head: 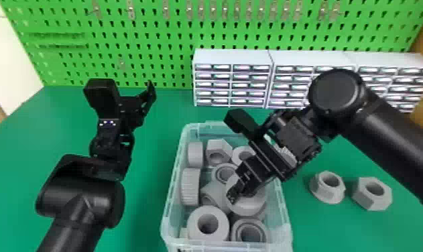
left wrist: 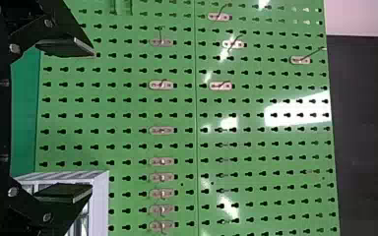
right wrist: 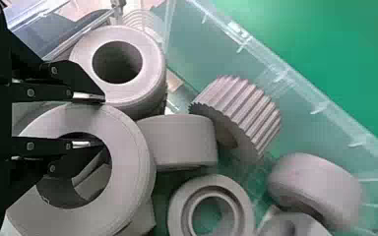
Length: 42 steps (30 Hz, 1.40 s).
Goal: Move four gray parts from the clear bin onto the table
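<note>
We count two gray parts on the green counter [head: 143,214], to the right of the bin: a flanged nut [head: 321,195] with a round skirt, and a six-sided nut [head: 374,201], chunky and flat-faced, just beside it. Both have round holes and a smooth, matte finish.

In the clear bin [head: 169,214], a see-through plastic box with a thick rim, we make out at least nine more gray parts. Among them are one six-sided nut [head: 224,147], one upright wheel [head: 190,187] with fine ribs, one thick smooth collar [head: 200,214] at the near left, and one grooved ring [head: 234,231] beside it.

Our right gripper [head: 240,195] reaches down into the bin at a large smooth ring [right wrist: 133,162]. Its fingers stand slightly apart, one within the hole and one by the outer edge, with the ring's wall between them.

Our left gripper [head: 133,100] is raised to the left of the bin, empty, its fingers wide apart.

At the back we see three pale cabinets [head: 232,57] of small drawers, side by side, and a glossy green pegboard [head: 160,40] with keyhole-shaped slots and metal hooks.
</note>
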### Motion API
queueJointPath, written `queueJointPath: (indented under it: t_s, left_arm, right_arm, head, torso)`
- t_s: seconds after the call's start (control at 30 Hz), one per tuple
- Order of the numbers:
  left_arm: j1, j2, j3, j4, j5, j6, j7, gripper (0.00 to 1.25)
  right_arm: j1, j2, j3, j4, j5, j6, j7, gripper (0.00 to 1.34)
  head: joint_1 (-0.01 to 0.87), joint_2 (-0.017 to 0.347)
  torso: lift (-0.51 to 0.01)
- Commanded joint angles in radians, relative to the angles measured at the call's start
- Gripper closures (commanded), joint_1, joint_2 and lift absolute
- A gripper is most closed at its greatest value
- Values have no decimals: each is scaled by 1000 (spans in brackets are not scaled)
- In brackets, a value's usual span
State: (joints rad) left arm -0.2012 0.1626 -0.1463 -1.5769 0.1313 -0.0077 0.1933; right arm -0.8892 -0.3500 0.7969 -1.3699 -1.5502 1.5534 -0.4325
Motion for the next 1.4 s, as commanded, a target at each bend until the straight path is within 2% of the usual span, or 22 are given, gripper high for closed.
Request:
queueJointPath:
  t_s: [0.0, 0.77, 1.1, 1.37]
  left_arm:
    - [2, 0, -1, 0, -1, 0, 0, 283]
    - [26, 0, -4, 0, 1, 0, 3, 283]
    - [40, 0, -4, 0, 2, 0, 3, 283]
    - [45, 0, -2, 0, 4, 0, 3, 283]
  right_arm:
    - [3, -1, -47, -20, 13, 14, 0, 1046]
    - [50, -35, -301, -46, 108, 19, 0, 1046]
    - [95, -34, -423, -49, 186, 19, 0, 1046]
    - [133, -43, -489, -49, 236, 19, 0, 1046]
  head:
    - [693, 72]
    - [693, 72]
    - [693, 72]
    - [693, 72]
  torso:
    - [-52]
    - [-52]
    - [-52]
    - [-52]
